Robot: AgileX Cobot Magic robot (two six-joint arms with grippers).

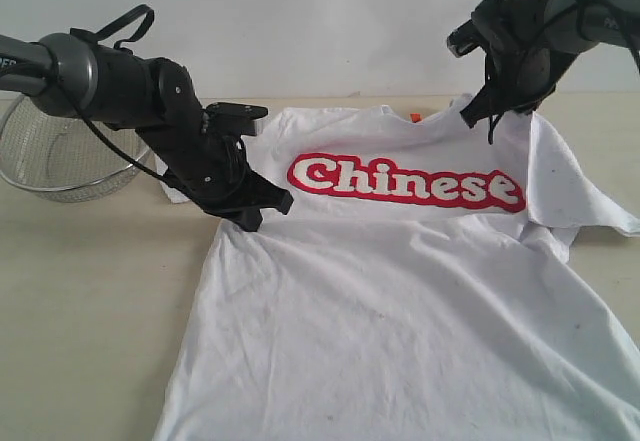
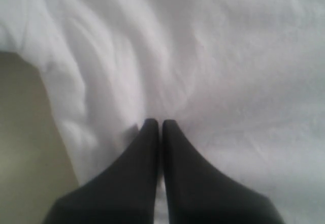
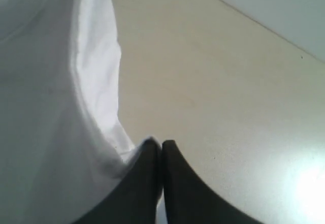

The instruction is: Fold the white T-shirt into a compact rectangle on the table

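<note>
Exterior view frontal, slightly above the table [image 1: 80, 291], wrist views near, probably angled downward, all sharing the white T-shirt [image 1: 400, 311]

L arm sat low, wrist angled down, L gripper [image 1: 268, 211] jaws closed tight. R arm was higher, R gripper [image 1: 480, 123] pointing down, jaws pinching white T-shirt [image 1: 400, 291] edge.

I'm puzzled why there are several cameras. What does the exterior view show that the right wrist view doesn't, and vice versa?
Only the exterior view shows the red lettering, the wire basket and the left tool. Only the right wrist view shows, close up, the right tool shut on the edge of the white T-shirt. Both show that shirt and the table.
</note>
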